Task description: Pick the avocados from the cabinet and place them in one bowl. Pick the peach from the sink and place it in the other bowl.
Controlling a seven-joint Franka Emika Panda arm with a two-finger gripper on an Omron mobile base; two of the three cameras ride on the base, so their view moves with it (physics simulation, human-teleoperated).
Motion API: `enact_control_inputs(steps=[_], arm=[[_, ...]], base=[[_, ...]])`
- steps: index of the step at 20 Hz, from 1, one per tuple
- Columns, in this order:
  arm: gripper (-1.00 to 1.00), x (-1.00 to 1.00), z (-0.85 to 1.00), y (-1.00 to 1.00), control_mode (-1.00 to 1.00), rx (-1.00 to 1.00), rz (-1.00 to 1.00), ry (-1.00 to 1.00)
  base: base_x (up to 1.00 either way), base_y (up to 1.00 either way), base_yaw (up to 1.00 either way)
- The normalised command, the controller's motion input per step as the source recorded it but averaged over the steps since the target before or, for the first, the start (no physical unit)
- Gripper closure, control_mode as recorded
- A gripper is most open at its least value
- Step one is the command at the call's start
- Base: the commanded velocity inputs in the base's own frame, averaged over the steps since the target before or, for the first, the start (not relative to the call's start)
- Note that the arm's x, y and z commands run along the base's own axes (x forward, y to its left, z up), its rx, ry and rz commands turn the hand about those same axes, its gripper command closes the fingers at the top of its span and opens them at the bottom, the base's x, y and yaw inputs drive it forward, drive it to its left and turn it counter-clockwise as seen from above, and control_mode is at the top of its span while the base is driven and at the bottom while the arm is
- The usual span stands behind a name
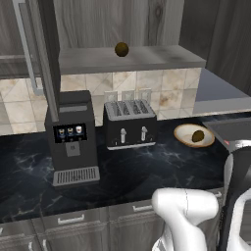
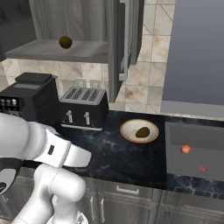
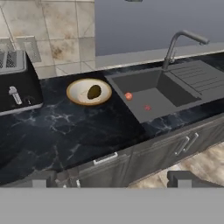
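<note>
With one avocado point(image 3: 94, 92) already laid in the bowl point(image 3: 77, 92) on the counter point(image 3: 65, 127), the other point(image 1: 121, 49) left on the cabinet shelf point(image 1: 147, 58), and the peach point(image 3: 128, 96) in the sink point(image 3: 153, 89), the claw point(image 3: 113, 179) is held wide and empty, presumably for fetching.

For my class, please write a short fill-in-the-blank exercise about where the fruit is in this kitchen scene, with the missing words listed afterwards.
1. One avocado rests on the cabinet ____.
2. The other avocado lies inside the ____ on the counter.
3. The peach sits in the ____.
4. The bowl stands between the sink and the ____.

Missing words: shelf; bowl; sink; toaster
</note>
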Motion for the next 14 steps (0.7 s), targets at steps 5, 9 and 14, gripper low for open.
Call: enact_control_inputs(steps=[5,9,14], arm=[[-1.00,0.00,0.21,0.73,-1.00,0.02,0.02,-0.05],[-1.00,0.00,0.26,0.73,-1.00,0.03,0.25,0.03],[-1.00,0.00,0.39,0.62,-1.00,0.00,0.33,0.01]], base=[[0.00,0.00,0.00],[0.00,0.00,0.00],[0.00,0.00,0.00]])
